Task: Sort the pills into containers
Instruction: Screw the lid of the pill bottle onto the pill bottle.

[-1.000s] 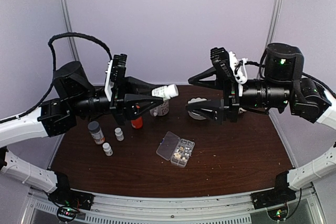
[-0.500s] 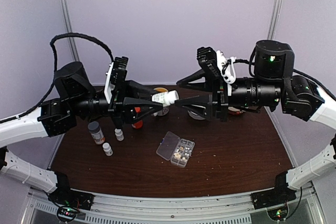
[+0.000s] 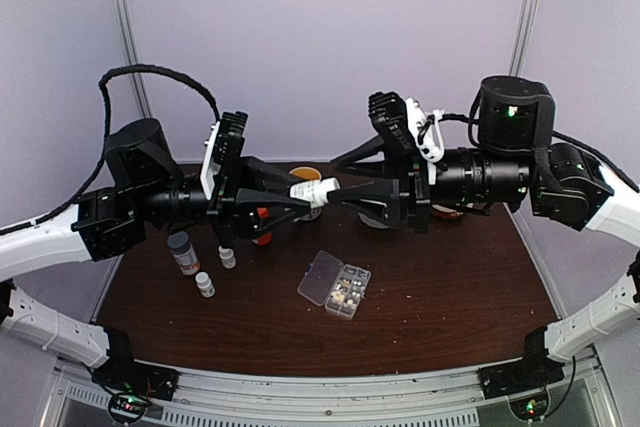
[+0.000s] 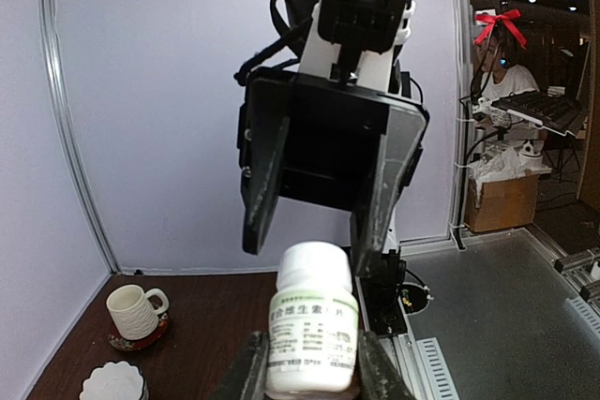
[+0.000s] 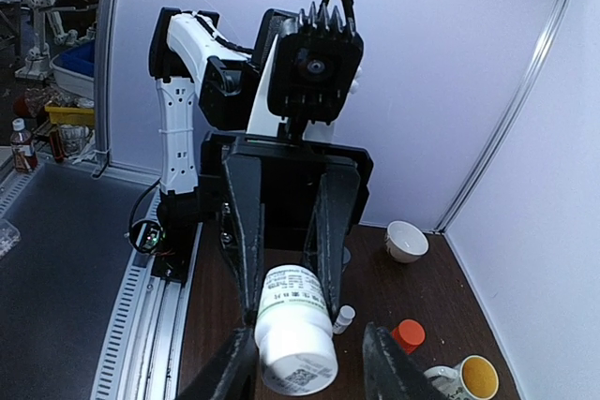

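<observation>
From above, the left gripper point(image 3: 283, 199) clamps a white bottle point(image 3: 314, 190) mid-frame; the pills point(image 3: 347, 294) sit in the organizer box point(image 3: 320, 278), lower centre. Left wrist: the cap faces the right gripper point(image 4: 309, 236). Right wrist: its jaws straddle the cap unclamped, so I'd centre them before squeezing.

The left gripper point(image 4: 309, 334) has its fingers point(image 4: 246, 374) running off the bottom edge of its wrist view. The base of the bottle point(image 4: 312, 297) between them is cut off there too, and the label print is too small for me to read. The right gripper point(image 5: 309, 330) is also cut by the bottom edge of its own view, so I cannot tell whether its fingers point(image 5: 389, 367) touch the bottle's cap. From above, the arms cover the back of the table point(image 3: 450, 277). A cup point(image 3: 305, 174) shows only its rim, and a red-capped thing point(image 3: 262, 237) is mostly hidden under the left gripper. The pills point(image 3: 347, 294) in the box point(image 3: 322, 277) are too small for me to count or tell apart by colour.
</observation>
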`<state>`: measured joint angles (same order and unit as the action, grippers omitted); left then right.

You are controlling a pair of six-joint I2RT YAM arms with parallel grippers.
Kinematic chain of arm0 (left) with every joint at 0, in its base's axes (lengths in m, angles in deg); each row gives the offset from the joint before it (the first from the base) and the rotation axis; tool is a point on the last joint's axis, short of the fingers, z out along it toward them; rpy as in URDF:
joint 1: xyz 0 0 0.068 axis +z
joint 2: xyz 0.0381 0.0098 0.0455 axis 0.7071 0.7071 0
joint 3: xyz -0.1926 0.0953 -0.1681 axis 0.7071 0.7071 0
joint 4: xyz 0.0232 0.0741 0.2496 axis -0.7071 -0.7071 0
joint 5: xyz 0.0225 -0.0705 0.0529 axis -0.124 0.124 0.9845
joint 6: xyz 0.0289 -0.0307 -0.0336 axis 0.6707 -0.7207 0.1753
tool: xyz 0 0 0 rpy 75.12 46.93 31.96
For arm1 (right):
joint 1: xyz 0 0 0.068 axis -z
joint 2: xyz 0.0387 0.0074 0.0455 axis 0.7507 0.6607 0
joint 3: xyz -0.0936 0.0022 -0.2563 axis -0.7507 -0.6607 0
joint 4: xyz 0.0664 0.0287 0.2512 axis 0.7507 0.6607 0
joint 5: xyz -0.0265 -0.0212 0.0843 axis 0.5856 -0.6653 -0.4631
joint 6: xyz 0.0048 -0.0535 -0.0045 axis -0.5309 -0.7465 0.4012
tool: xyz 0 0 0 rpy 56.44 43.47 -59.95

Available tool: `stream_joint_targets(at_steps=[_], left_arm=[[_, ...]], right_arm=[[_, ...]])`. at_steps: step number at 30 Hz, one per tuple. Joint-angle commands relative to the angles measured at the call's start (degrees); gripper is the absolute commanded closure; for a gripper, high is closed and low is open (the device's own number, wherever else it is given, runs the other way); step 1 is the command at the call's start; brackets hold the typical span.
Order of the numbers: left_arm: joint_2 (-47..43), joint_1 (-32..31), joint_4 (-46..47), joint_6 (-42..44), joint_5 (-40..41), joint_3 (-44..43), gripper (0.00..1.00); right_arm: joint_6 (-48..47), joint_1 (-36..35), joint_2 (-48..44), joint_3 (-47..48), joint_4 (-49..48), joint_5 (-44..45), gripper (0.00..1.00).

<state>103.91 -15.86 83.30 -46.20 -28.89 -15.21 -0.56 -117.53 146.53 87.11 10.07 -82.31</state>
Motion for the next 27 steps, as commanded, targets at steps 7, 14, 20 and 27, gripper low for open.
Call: stream_joint_targets(at_steps=[7, 14, 20, 27], left_arm=[[-0.2, -0.3, 2.5, -0.6, -0.8, -0.8, 1.00], [0.1, -0.3, 2.6, -0.6, -0.8, -0.9, 1.00], [0.1, -0.3, 2.7, -0.7, -1.0, -0.9, 1.00], [0.0, -0.3, 2.7, -0.7, -1.1, -0.9, 1.00]], right_arm=[[-0.6, -0.7, 1.0, 2.5, 2.4, -0.5, 0.52], [-0.8, -0.7, 0.7, 2.4, 2.9, -0.6, 0.78], [-0.7, -0.7, 0.9, 2.2, 3.1, -0.9, 0.63], [-0.6, -0.7, 1.1, 2.3, 3.1, -0.8, 0.78]])
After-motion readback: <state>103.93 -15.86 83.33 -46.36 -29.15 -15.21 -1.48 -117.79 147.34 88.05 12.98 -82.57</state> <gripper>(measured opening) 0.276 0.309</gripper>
